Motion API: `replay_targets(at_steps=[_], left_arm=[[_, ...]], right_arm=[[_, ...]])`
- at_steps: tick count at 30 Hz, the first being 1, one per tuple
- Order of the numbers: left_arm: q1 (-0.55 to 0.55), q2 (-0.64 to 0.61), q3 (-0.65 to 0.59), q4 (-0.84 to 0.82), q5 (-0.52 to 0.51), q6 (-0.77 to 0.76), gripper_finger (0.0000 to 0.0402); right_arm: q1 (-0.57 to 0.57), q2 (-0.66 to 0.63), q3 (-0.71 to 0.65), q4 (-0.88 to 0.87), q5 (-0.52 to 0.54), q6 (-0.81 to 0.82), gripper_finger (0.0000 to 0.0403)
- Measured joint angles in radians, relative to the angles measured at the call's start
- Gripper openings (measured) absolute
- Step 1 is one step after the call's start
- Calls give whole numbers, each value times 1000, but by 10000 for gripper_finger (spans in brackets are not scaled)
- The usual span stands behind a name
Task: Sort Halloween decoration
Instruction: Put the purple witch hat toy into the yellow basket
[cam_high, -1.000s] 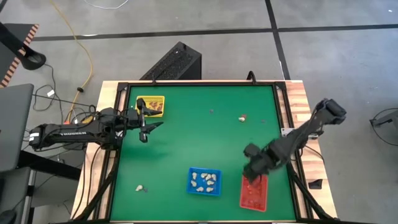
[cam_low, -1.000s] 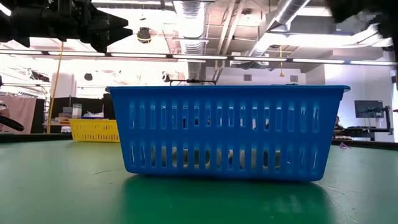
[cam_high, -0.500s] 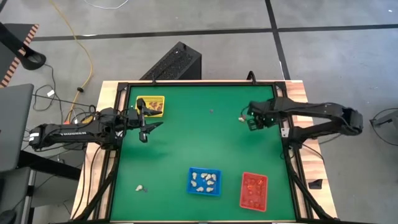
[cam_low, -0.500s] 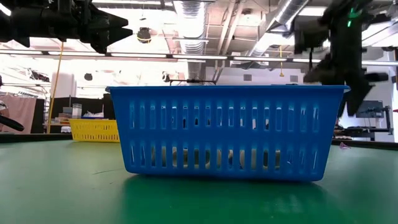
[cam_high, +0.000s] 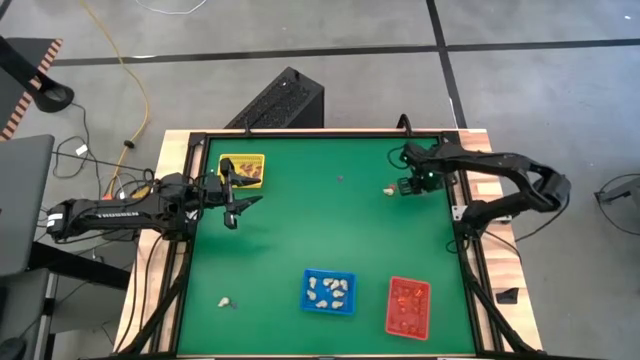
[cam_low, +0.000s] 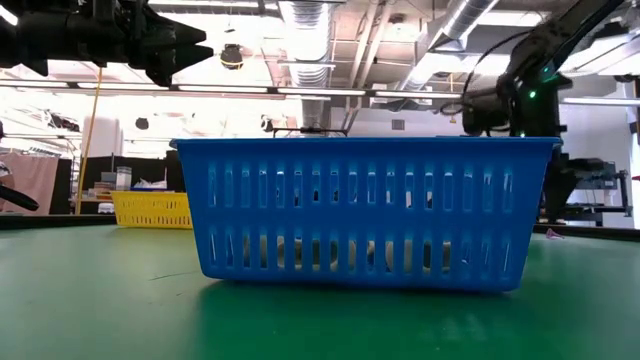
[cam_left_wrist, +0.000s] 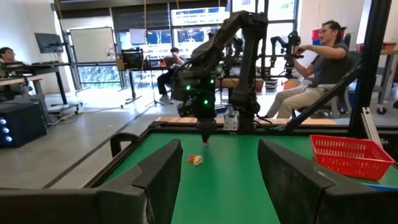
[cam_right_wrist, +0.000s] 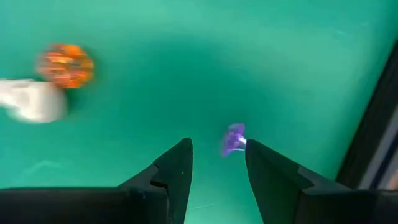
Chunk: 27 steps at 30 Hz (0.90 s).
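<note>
My right gripper (cam_right_wrist: 217, 149) points down, open, over the green table's far right part (cam_high: 412, 186). A tiny purple trinket (cam_right_wrist: 233, 139) lies on the table just off one fingertip. An orange trinket (cam_right_wrist: 65, 65) and a whitish one (cam_right_wrist: 31, 102) lie farther off; in the left wrist view they show as a pair (cam_left_wrist: 195, 160) below that gripper (cam_left_wrist: 204, 134). My left gripper (cam_high: 235, 205) hangs open above the table beside the yellow tray (cam_high: 243, 170), with nothing between its fingers (cam_left_wrist: 161, 180). Another whitish trinket (cam_high: 226, 301) lies near the front left.
A blue tray (cam_high: 329, 291) with whitish trinkets and a red tray (cam_high: 408, 306) with orange ones stand near the front edge. A small dark trinket (cam_high: 340, 179) lies at the far middle. The table's black frame (cam_high: 455, 200) runs close to my right gripper. People sit in the room beyond the table.
My right gripper has swung from above the red tray at the near right toward the table's far edge, sinking and rolling about its own line, and now hangs over the trinkets at the far right. My left arm has kept still.
</note>
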Motion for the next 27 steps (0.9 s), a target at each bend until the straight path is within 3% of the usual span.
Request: replay_targets(at_steps=[12, 22, 27], left_arm=[[0, 0, 0, -19, 0, 3, 203], [0, 0, 0, -19, 0, 11, 203], [0, 0, 0, -19, 0, 11, 203]], right_arm=[[2, 165, 5, 24, 8, -80, 116], [82, 57, -3, 14, -23, -53, 34], [153, -8, -2, 28, -31, 8, 19]])
